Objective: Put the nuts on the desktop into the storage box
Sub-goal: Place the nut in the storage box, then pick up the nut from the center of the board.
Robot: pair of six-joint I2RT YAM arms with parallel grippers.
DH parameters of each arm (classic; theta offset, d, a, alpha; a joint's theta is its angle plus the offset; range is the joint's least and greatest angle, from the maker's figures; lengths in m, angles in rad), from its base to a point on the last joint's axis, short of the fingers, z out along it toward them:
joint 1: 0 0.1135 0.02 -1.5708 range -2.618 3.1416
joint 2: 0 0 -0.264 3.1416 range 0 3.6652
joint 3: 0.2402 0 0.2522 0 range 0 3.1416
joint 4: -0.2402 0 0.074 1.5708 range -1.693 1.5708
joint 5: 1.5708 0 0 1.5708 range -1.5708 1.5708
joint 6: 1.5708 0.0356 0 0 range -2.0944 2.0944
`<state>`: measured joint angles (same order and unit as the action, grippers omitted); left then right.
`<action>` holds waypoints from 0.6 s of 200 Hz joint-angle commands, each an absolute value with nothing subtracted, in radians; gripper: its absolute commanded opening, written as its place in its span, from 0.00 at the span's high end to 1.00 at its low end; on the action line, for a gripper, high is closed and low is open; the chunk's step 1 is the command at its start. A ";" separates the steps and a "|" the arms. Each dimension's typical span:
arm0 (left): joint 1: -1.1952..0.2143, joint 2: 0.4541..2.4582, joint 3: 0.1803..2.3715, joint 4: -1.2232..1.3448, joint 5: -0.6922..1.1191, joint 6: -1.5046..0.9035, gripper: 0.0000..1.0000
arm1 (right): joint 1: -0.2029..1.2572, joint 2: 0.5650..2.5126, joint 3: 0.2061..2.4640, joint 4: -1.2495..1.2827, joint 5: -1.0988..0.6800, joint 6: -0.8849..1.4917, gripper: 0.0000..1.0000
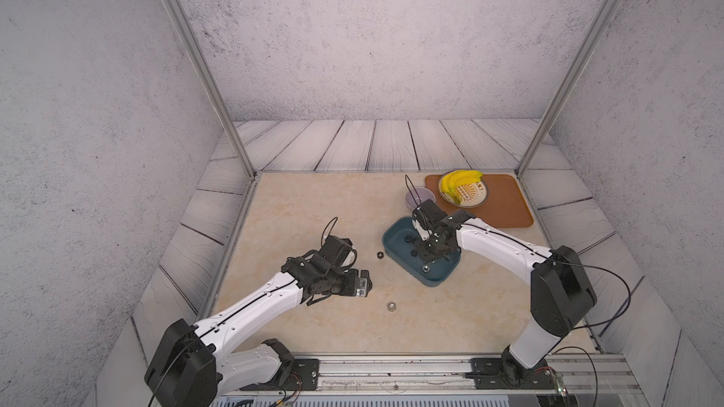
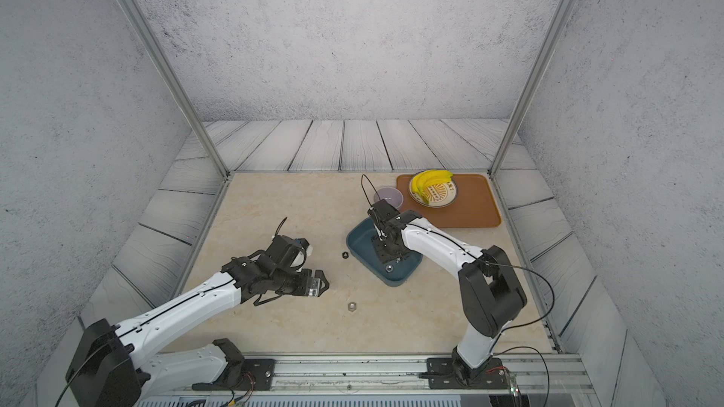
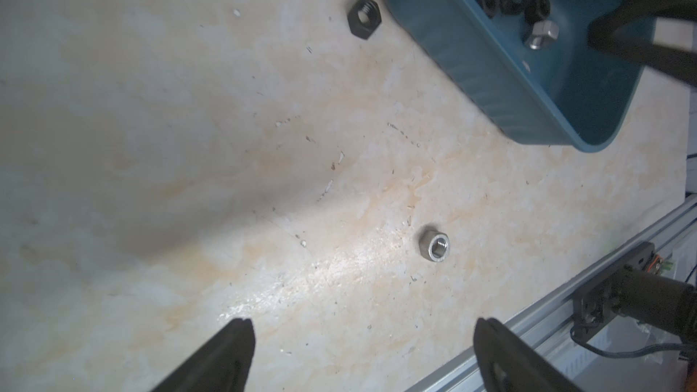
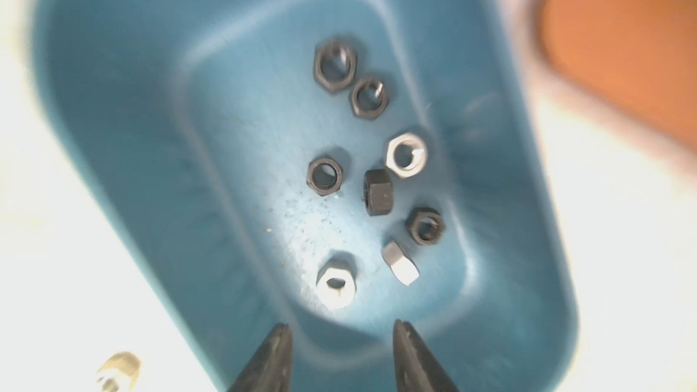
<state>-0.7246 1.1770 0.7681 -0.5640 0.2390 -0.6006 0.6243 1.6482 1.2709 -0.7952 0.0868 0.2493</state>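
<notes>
In storage box (image 4: 132,145): seemingly eight nuts (image 4: 378,192).

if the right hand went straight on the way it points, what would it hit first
Probably the storage box floor, right beside a silvery nut; the right hand points down into it.

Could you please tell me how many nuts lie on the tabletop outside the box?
2: a black nut beside the box, a silver nut farther toward the front; others may be hidden.
</notes>
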 commanded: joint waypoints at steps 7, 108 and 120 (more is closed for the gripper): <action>-0.804 1.208 0.812 -0.580 0.221 -0.572 0.03 | 0.623 1.550 1.297 -0.867 0.104 0.242 0.51; -0.995 1.378 0.970 -0.638 0.184 -0.388 0.04 | 0.624 1.223 1.205 -1.065 -0.128 0.329 0.05; -1.019 1.391 0.986 -0.641 0.156 -0.352 0.03 | 0.624 1.182 1.180 -1.091 -0.148 0.347 0.01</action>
<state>-0.9794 1.3705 0.9413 -0.6037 0.2134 -0.4503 0.6243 1.2484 1.2270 -0.9882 -0.0689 0.3000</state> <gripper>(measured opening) 0.965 0.969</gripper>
